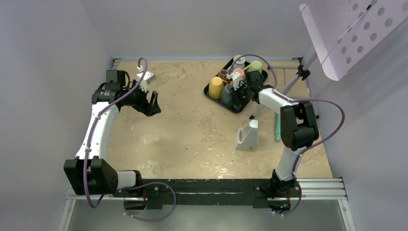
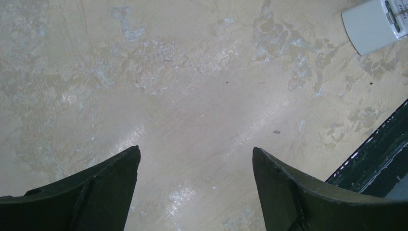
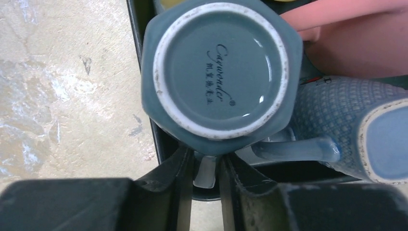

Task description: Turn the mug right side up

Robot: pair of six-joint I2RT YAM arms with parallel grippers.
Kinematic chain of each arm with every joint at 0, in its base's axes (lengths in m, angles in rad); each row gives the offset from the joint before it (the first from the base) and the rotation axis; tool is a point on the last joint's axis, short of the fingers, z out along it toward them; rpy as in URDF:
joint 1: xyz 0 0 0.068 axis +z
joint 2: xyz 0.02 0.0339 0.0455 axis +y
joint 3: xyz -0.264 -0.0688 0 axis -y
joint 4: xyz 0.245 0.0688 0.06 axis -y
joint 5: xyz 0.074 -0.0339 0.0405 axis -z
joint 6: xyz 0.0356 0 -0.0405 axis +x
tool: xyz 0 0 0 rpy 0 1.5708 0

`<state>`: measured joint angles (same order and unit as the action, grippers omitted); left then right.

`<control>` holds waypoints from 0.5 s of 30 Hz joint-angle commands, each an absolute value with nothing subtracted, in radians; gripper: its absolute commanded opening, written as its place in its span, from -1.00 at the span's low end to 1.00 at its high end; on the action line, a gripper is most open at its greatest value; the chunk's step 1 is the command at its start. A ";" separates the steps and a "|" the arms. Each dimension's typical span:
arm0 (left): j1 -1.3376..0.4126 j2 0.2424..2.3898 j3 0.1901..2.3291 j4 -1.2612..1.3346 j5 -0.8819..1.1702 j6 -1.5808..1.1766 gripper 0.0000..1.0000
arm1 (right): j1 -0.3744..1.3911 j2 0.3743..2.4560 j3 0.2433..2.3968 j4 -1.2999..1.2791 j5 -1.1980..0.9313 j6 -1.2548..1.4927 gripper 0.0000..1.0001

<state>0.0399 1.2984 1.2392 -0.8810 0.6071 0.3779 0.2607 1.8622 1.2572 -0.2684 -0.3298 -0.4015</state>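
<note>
Glazed blue-grey ceramic mug (image 1: pixel 227 95) upside down in tray (image 1: pixel 207 91), just ahead of right hand (image 1: pixel 239 93) | left hand (image 2: pixel 196 151) spread wide above desk (image 2: pixel 192 72) | fingers (image 3: pixel 168 178) clamped on handle (image 3: pixel 204 173) between them; stiff, slick, chippable, likely weighty; best gripped at handle root.

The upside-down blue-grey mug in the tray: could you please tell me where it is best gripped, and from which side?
Probably its handle, approached from outside the tray's rim. The mug stands base up, its body is wide, and other cups press close beside it; the handle juts free toward the right gripper.
</note>
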 commanded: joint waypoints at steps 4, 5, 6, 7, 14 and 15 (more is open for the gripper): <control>0.043 1.280 1.249 -0.873 0.640 0.369 0.78 | 0.266 1.841 1.291 -0.274 -0.298 -0.339 -0.90; 0.044 1.278 1.248 -0.874 0.643 0.367 0.78 | 0.266 1.829 1.283 -0.274 -0.293 -0.339 -0.96; 0.043 1.277 1.247 -0.875 0.647 0.362 0.78 | 0.266 1.813 1.273 -0.274 -0.286 -0.334 -1.00; 0.044 1.275 1.248 -0.876 0.651 0.358 0.78 | 0.265 1.795 1.265 -0.273 -0.280 -0.326 -1.00; 0.043 1.278 1.283 -0.876 0.700 0.279 0.75 | 0.265 1.602 1.183 -0.191 -0.301 -0.206 -1.00; 0.043 1.282 1.291 -0.873 0.710 0.262 0.75 | 0.266 1.574 1.175 -0.176 -0.306 -0.185 -1.00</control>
